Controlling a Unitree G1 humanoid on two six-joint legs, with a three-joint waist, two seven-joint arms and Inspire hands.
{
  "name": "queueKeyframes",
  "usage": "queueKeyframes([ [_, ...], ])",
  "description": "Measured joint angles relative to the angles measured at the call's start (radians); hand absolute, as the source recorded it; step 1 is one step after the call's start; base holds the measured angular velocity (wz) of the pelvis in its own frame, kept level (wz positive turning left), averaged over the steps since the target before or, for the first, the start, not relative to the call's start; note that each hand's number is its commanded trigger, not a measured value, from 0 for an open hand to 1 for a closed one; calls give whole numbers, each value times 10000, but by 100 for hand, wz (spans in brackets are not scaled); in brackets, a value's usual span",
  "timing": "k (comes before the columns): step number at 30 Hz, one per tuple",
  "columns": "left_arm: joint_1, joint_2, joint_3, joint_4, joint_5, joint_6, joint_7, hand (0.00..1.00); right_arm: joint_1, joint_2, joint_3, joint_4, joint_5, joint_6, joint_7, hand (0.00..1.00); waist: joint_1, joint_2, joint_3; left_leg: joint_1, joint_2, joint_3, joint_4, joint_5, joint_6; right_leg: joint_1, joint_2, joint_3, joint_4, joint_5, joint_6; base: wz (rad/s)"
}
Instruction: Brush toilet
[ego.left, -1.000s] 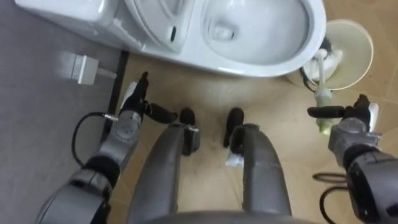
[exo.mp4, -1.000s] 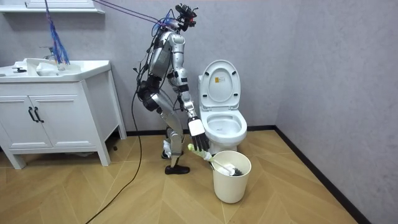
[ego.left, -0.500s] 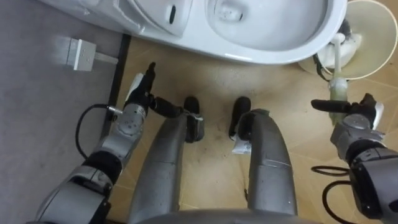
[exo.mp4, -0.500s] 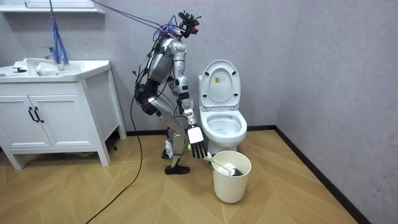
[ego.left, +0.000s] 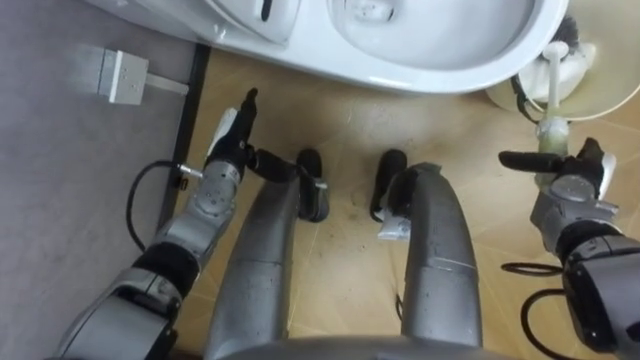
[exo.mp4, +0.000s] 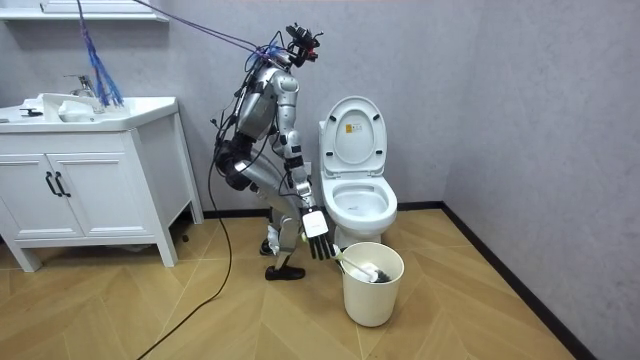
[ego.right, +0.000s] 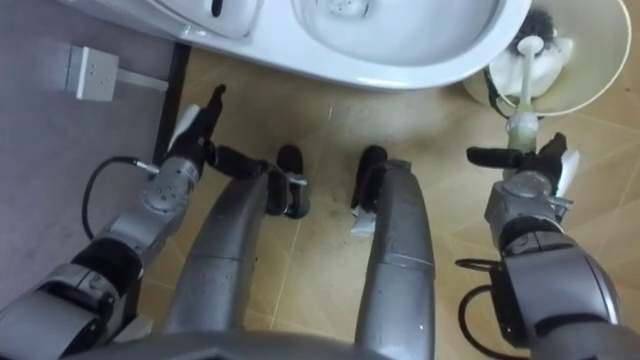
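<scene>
Here, in the left eye view, the toilet bowl (ego.left: 430, 70) edges bare floor (ego.left: 345, 120). The toilet brush (ego.left: 549, 95) stands in the bucket (ego.left: 605, 85) beside it; the right robot hand (ego.left: 572, 190), fingers straight, meets its handle end. The left robot hand (ego.left: 228, 155) hangs straight-fingered. Room view: free floor toward the vanity cabinet (exo.mp4: 90, 190).

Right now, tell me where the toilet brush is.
The toilet brush sits head-down in the cream bucket on the floor at the robot's right, beside the toilet bowl, its handle slanting up towards the right hand.
</scene>
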Motion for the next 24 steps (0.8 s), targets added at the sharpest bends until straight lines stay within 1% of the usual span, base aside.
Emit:
queueKeyframes([
  [1,17,3,-12,-21,0,0,-1,0,-4,-28,75,0,0,0,-6,100,15,0,0,-32,12,-7,42,-25,-47,-26,5,-13,36,-7,-13,3],
  [6,246,38,-21,-205,-3,0,-3,0,47,-73,323,-29,48,-8,-9,100,35,-1,0,-36,25,-37,119,-18,-93,-27,-33,-24,141,-51,-33,2],
  [10,434,38,-21,-386,-1,3,-18,0,74,-97,312,-16,145,-9,33,100,70,-1,0,-39,18,-65,119,4,-128,-27,-78,-79,163,-66,-54,1],
  [12,461,40,-21,-387,-1,4,-21,0,70,-167,314,35,297,-5,-83,100,68,-2,-1,-45,16,-79,121,6,-132,-26,-81,-99,164,-59,-76,0],
  [14,503,51,-21,-428,-5,6,-25,0,197,-260,329,35,470,-18,63,100,69,-2,-1,-60,21,-96,137,0,-137,-25,-76,-122,163,-40,-114,0],
  [18,575,55,-37,-592,-9,65,-34,0,249,-246,414,54,794,-57,161,100,78,-3,-2,-58,61,-116,219,-43,-154,3,-4,-130,164,-37,-119,-4],
  [19,614,58,-36,-651,-8,90,-38,0,253,-230,420,69,846,-125,226,100,82,-4,-2,-44,77,-143,265,-70,-165,50,9,-146,164,-37,-119,-6],
  [22,738,59,-41,-765,-9,129,-71,0,297,-192,437,87,898,-123,239,100,80,4,-14,122,72,-207,288,-94,-170,260,23,-192,135,-41,-112,0],
  [24,809,62,-47,-750,-12,164,-56,0,390,-143,553,51,1209,-174,234,100,130,2,-16,328,94,-205,269,-108,-156,484,42,-222,91,-45,-107,0],
])
